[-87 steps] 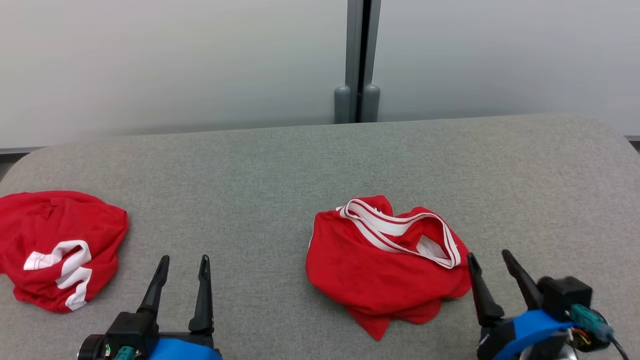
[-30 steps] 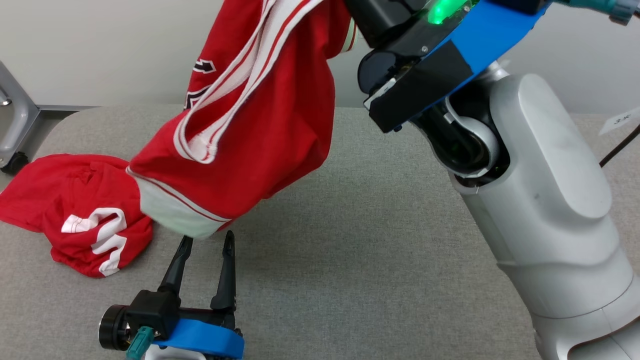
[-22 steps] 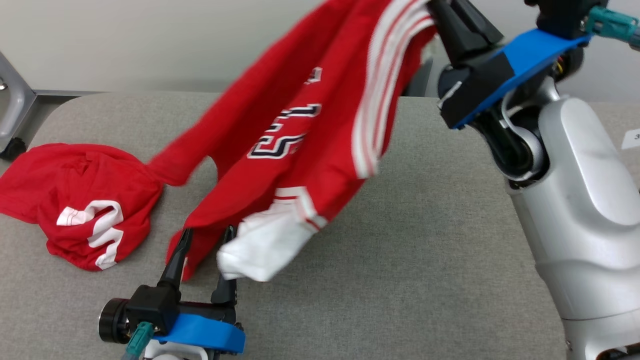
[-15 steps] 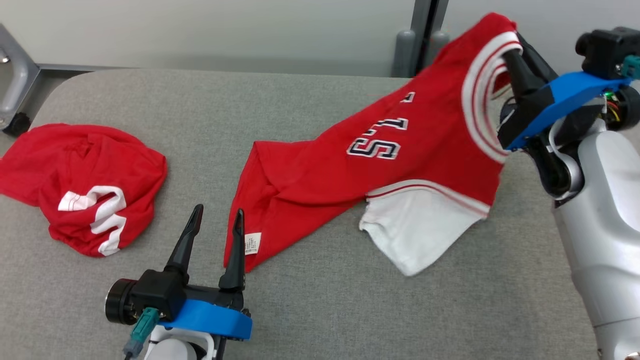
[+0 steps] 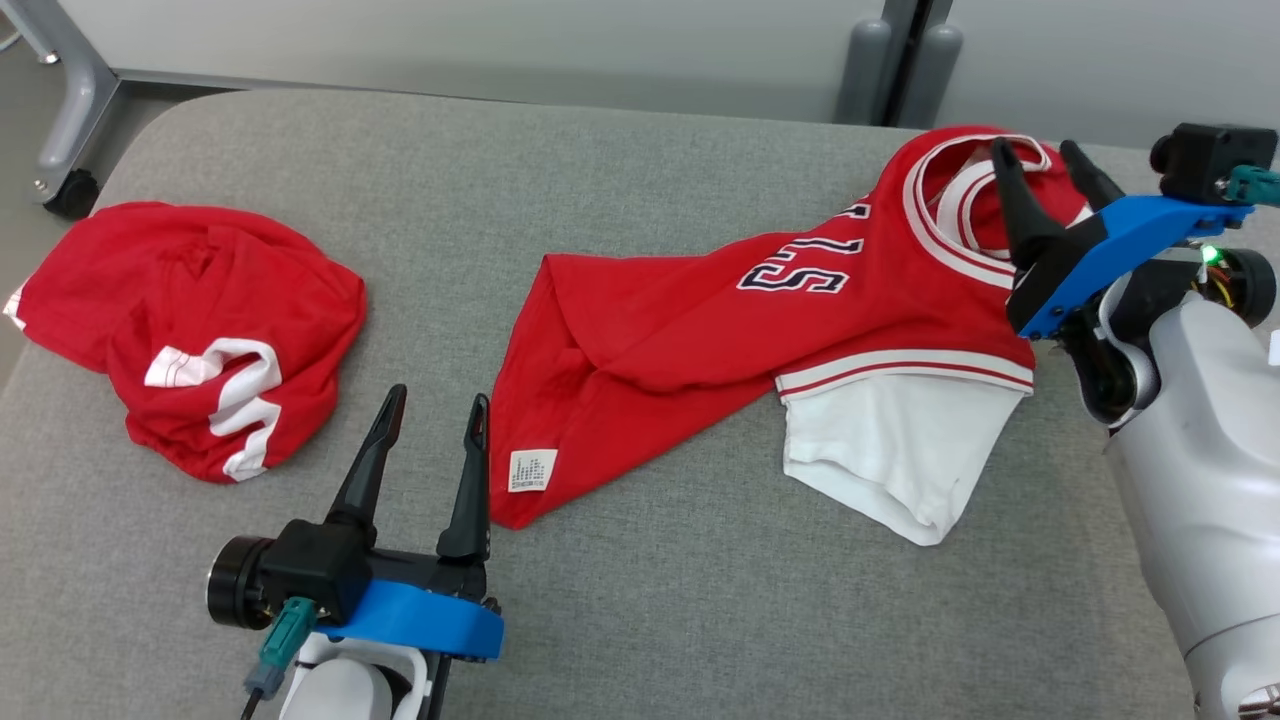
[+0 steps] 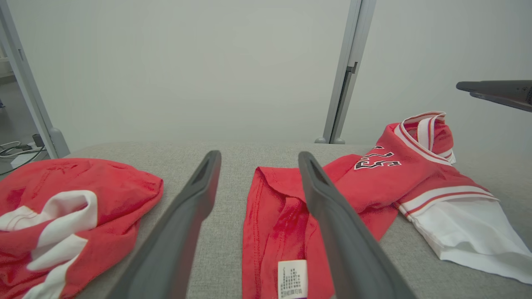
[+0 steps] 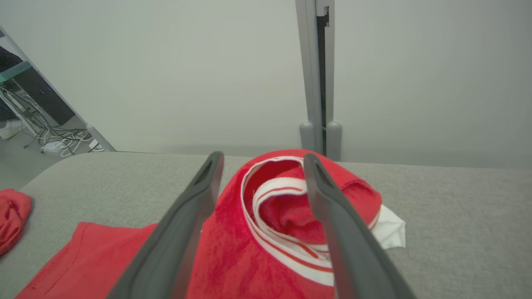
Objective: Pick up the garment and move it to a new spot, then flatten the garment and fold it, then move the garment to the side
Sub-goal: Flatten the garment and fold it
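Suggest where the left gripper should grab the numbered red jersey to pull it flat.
Take the hem corner by the white care label of the jersey. That corner lies folded at the garment's near-left end, just ahead of the open left gripper, with bare table beside it. Probably come in low from the robot's side, one finger sliding under the edge.

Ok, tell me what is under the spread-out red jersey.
The jersey lies on the grey cushioned table, which shows around it. Whatever is beneath the cloth itself is covered.
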Controlling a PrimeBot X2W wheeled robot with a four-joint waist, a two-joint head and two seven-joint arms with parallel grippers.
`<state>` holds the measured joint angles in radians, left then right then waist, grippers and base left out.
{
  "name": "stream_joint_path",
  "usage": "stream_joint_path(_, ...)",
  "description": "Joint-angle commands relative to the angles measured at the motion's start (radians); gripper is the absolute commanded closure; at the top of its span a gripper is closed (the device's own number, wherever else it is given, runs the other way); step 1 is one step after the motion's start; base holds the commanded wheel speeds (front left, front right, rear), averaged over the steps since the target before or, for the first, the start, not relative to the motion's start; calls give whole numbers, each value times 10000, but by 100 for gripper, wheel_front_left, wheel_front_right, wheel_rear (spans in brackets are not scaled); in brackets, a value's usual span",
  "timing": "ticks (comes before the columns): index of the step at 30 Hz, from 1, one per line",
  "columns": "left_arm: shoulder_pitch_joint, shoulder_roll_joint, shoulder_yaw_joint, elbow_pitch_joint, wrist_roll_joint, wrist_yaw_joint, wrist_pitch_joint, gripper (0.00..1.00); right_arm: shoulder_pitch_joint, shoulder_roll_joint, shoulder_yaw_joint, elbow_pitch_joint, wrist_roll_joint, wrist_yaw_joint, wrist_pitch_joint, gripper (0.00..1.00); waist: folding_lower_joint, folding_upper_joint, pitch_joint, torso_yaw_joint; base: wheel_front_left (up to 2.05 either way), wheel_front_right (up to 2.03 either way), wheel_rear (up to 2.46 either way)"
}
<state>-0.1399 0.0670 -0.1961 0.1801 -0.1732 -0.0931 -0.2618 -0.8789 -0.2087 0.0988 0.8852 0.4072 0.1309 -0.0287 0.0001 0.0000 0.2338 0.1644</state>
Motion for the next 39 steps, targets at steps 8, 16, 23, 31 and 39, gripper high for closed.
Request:
stream_joint_path(8, 509, 54, 335, 19, 55, 143, -47, 0, 1565, -704, 2491, -1585, 1287, 1, 966, 0, -1, 0, -864, -824, 0, 0, 0)
stream_joint_path(16, 859, 104, 525, -66, 28, 175, -47, 0, 4172, -1565, 3725, -4082, 1218, 1, 962, 0, -1, 0, -1197, -1104, 0, 0, 0)
stream_joint_path(23, 863, 108, 515, -109, 68, 129, -47, 0, 5655, -454, 1882, -4398, 330, 1, 1354, 0, -1, 0, -1148, -1021, 0, 0, 0)
stream_joint_path(31, 759, 110, 370, -103, 95, 54, -47, 0, 5412, 922, -200, -3684, -1479, 1, 2328, 0, -1, 0, -968, -670, 0, 0, 0)
stream_joint_path(39, 528, 91, 219, -63, 103, -33, -47, 0, 4641, 1541, -1833, -2554, -2636, 1, 2969, 0, -1, 0, -677, -313, 0, 0, 0)
